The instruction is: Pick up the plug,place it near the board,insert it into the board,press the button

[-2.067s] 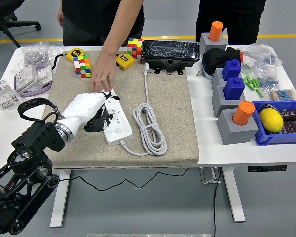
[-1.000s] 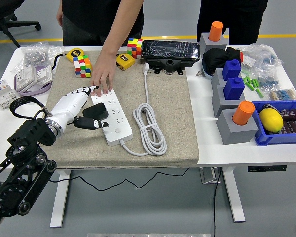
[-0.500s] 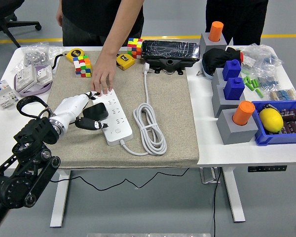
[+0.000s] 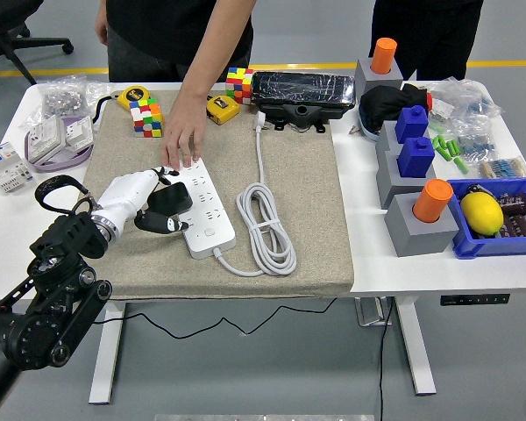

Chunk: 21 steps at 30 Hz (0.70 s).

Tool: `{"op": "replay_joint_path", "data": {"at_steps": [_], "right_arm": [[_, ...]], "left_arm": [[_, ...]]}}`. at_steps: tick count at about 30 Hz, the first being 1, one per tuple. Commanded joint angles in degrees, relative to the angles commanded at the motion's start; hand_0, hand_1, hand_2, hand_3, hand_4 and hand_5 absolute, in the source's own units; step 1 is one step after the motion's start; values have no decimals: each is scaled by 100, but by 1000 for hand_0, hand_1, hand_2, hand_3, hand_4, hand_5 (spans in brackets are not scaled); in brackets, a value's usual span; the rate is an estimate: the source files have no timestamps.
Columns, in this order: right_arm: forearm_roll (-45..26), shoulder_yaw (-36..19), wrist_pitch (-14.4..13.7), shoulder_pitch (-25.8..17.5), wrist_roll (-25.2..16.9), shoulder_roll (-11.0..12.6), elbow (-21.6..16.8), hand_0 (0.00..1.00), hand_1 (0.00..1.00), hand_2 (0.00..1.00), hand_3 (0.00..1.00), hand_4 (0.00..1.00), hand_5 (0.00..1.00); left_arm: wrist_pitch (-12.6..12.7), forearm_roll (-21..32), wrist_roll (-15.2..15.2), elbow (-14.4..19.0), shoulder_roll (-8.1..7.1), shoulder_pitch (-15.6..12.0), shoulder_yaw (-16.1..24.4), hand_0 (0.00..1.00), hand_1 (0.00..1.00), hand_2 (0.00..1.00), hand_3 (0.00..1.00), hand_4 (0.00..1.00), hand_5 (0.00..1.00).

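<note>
A white power strip [image 4: 207, 217] lies on the beige mat [image 4: 307, 175], its white cable [image 4: 267, 224] coiled to the right. A black plug [image 4: 172, 199] sits at the strip's left edge, over its sockets. My left hand [image 4: 154, 200], white with dark fingertips, comes in from the lower left. Its fingers curl over the plug from above and its thumb lies below it. I cannot see whether the plug's pins are in a socket. A person's hand [image 4: 182, 139] presses down on the strip's far end.
Two colour cubes [image 4: 145, 116] [image 4: 239, 83], tape measures and a black device [image 4: 302, 92] line the mat's far edge. Grey blocks with blue and orange pegs [image 4: 416, 167] and a blue bin with a lemon [image 4: 484, 213] stand at the right. White switch parts [image 4: 57, 136] lie at the left.
My left hand went from covering the plug to stretching its fingers toward the strip's far end, then drew back and curled around the plug. The person's hand and the strip stayed put.
</note>
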<state>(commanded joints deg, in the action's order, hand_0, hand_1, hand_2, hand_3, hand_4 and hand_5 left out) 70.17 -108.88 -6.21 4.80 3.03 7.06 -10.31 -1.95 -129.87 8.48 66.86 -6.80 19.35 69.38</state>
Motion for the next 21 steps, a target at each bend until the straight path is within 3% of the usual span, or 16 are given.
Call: {"op": "replay_joint_path", "data": {"at_steps": [4, 5, 10, 11, 12, 21], "right_arm": [[-8, 15, 2, -8, -2, -2, 0, 780, 721, 719, 749, 998, 939], [-11, 20, 2, -10, 0, -2, 0, 780, 722, 718, 749, 998, 939], [-16, 26, -4, -5, 5, 5, 0, 780, 722, 718, 749, 998, 939], [-12, 35, -7, -3, 3, 11, 0, 780, 721, 718, 749, 998, 939], [-14, 40, -9, -2, 2, 14, 0, 780, 721, 718, 749, 998, 939], [-61, 95, -47, -21, -6, 55, 0, 778, 720, 718, 749, 998, 939]], "left_arm": [[71, -4, -26, -55, -1, 32, -13, 622, 728, 730, 800, 998, 242], [87, -5, -32, -70, 3, 39, -14, 513, 665, 635, 674, 932, 242], [190, -13, -50, -134, -1, 69, -28, 513, 665, 635, 674, 932, 242], [219, -13, -36, -115, -11, 62, -29, 451, 631, 611, 623, 902, 243], [228, -13, -32, -106, -15, 60, -29, 451, 631, 611, 623, 902, 243], [196, -13, -24, -144, -16, 83, -65, 423, 615, 605, 618, 876, 213]]}}
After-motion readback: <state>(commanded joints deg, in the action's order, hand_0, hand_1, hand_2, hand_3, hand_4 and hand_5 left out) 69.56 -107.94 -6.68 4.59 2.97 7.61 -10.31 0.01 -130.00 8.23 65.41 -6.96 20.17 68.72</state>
